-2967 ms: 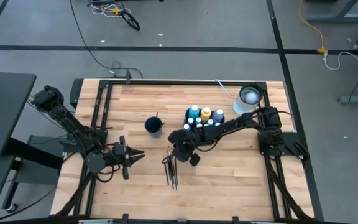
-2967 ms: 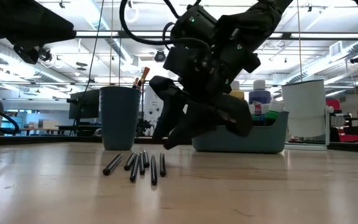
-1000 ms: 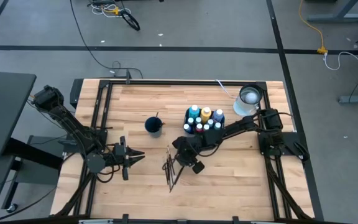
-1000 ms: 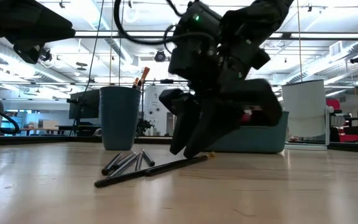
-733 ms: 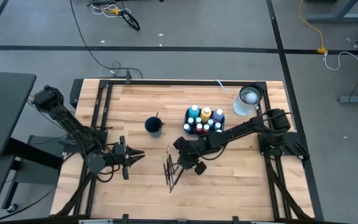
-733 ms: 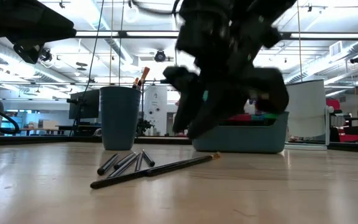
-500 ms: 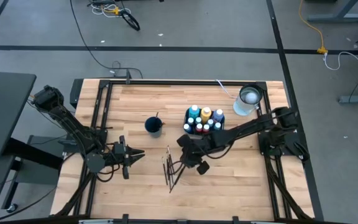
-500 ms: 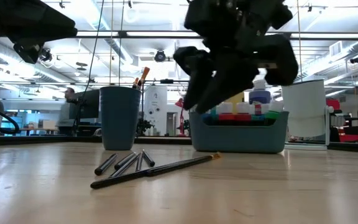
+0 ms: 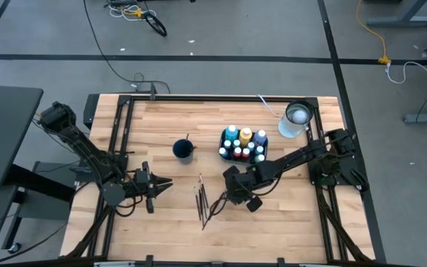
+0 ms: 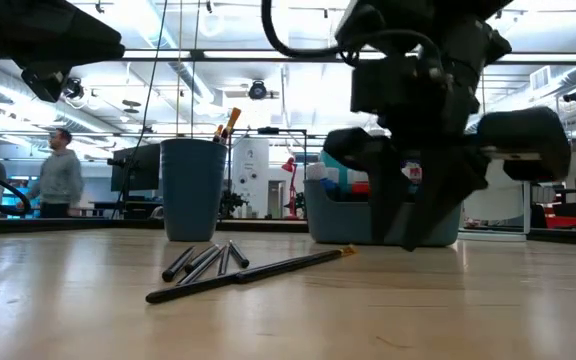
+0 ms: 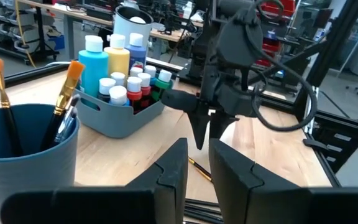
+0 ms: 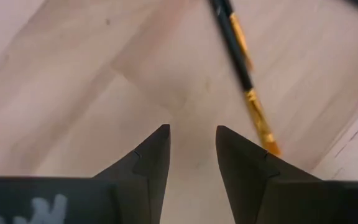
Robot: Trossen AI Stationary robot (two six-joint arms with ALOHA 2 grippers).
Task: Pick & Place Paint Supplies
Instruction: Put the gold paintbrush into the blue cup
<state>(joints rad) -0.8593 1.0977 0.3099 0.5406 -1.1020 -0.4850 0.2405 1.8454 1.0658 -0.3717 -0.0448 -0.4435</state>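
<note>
Wooden table [image 9: 161,126], paintbrushes [image 9: 203,200] beside right gripper [image 9: 232,199]

"Can you read any words or numbers here?"

"No. The right gripper [image 12: 191,149] has some white marks at the lower left of its wrist picture, but they are cut off and I can't read them. The bottles [image 11: 122,68] have no words I can make out."
</note>
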